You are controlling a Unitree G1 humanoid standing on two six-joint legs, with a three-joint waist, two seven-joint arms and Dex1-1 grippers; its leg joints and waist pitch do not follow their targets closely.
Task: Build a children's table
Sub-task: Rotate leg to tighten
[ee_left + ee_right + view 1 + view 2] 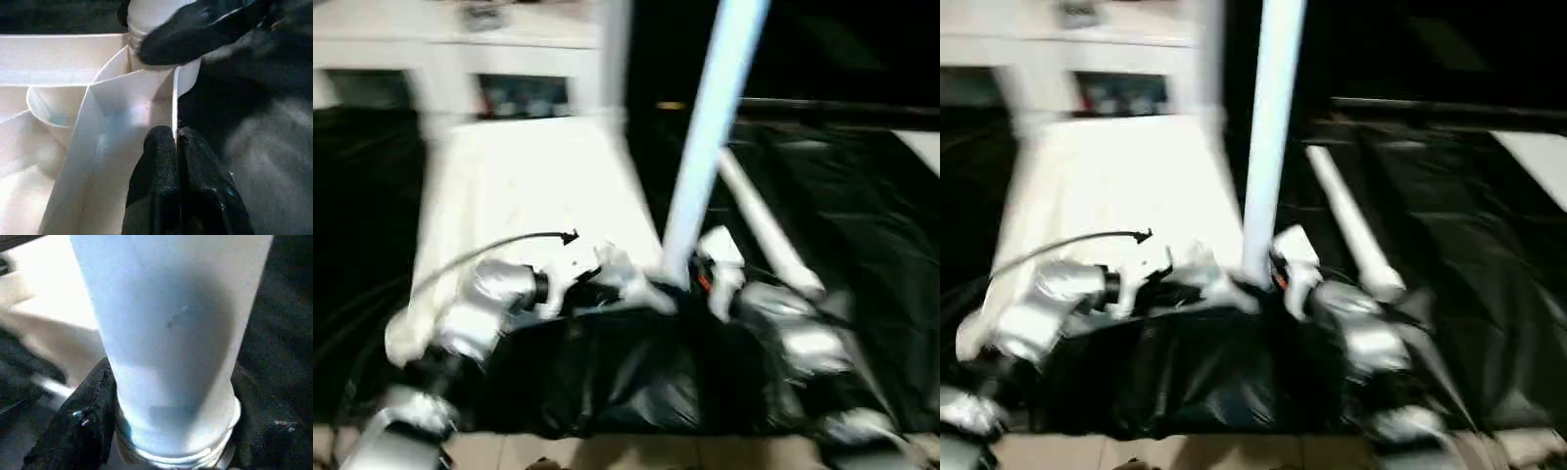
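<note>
The white table top (519, 186) lies underside up on the black-draped surface. One white leg (710, 127) stands upright at its near right corner. My right gripper (705, 269) is shut around that leg's lower end (171, 357), with a black finger (83, 426) pressed against it. My left gripper (175, 142) is shut on the thin rim wall (146, 98) of the table top, just beside the corner, near a round socket (54, 107). A second leg (764, 225) lies on the cloth to the right. Another white upright (615, 59) rises at the far right corner.
White furniture (460, 49) stands behind the table top. A black cable (489, 250) arcs over my left forearm. A pale panel (925, 147) shows at the far right. Beyond the cloth's near edge there is light floor (607, 455).
</note>
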